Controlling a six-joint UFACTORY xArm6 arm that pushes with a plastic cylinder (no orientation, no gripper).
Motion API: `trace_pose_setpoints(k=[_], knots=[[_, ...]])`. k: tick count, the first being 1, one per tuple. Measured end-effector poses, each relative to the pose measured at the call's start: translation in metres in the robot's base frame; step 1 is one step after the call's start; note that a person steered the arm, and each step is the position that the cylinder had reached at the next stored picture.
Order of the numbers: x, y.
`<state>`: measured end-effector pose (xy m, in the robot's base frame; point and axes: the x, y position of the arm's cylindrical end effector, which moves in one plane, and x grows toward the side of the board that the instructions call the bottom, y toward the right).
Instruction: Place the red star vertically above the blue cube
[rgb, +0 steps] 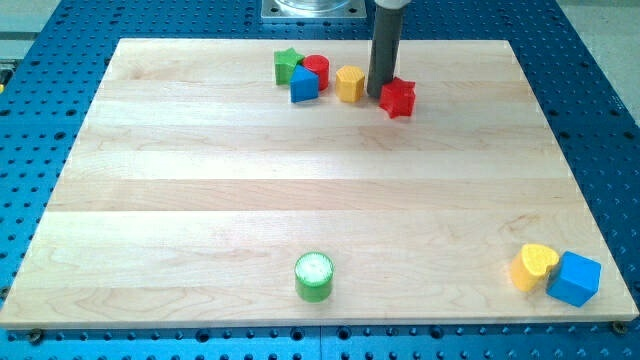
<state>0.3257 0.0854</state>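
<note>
There is no pincer, so nothing is held; the arm's tip (377, 95) touches the red star-shaped block (398, 97) at the wooden surface's (200, 180) top. The blue cube block (574, 278) lies well apart at bottom right, so most remains.

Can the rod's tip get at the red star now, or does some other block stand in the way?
Probably yes. My tip already sits right against the red star, on its left side in the view. Nothing lies between them; the yellow block is on the tip's other side.
</note>
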Motion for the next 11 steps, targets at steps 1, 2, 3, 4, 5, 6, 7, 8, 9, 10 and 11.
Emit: trace_pose_setpoints(k=[1, 2, 3, 4, 5, 6, 7, 8, 9, 10, 11], knots=[[0.043, 0.023], [0.044, 0.069], [0.043, 0.122], [0.002, 0.144], [-0.043, 0.158], [0.008, 0.178], [0.079, 0.194], [0.097, 0.183], [0.081, 0.182], [0.044, 0.181], [0.063, 0.172]])
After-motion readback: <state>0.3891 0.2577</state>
